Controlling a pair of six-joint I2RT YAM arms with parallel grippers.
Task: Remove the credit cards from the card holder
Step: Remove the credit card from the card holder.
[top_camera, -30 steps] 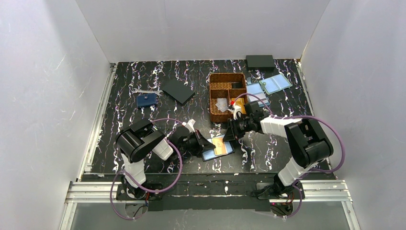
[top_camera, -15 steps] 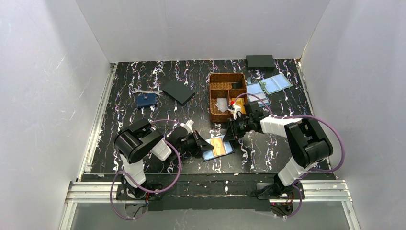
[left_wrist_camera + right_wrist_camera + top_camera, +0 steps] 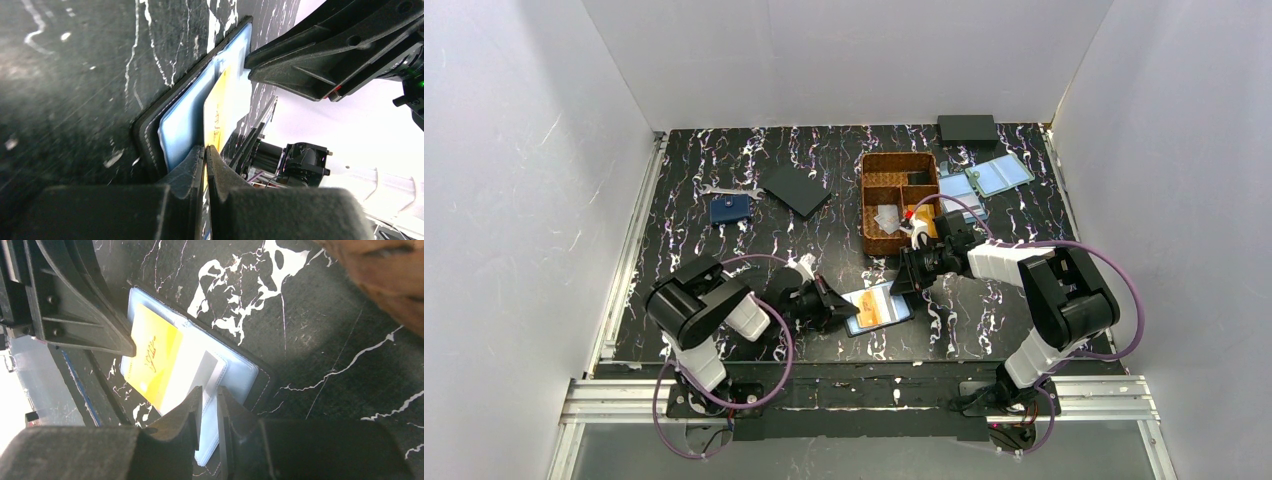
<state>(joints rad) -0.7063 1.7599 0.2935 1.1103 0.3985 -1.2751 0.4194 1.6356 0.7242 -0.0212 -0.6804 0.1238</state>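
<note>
Card pull in hand: left end effector (image 3: 205, 150) pinches orange-gold credit card (image 3: 218, 112) partway out of card holder (image 3: 239, 371), mid near edge of surface (image 3: 694, 160); right end effector (image 3: 209, 394) narrow on its sleeve; next you slide card clear.

The table (image 3: 724, 150) is a black slab veined with white, like marble. Near its front edge, around the middle, the card holder (image 3: 237, 374) lies open and flat. Behind it stands a brown woven basket (image 3: 899, 155) with compartments. To the left lie a navy wallet (image 3: 730, 209) and a flat black square (image 3: 796, 189). At the far right lie a black box (image 3: 967, 128) and open pale blue holders (image 3: 1004, 175).
</note>
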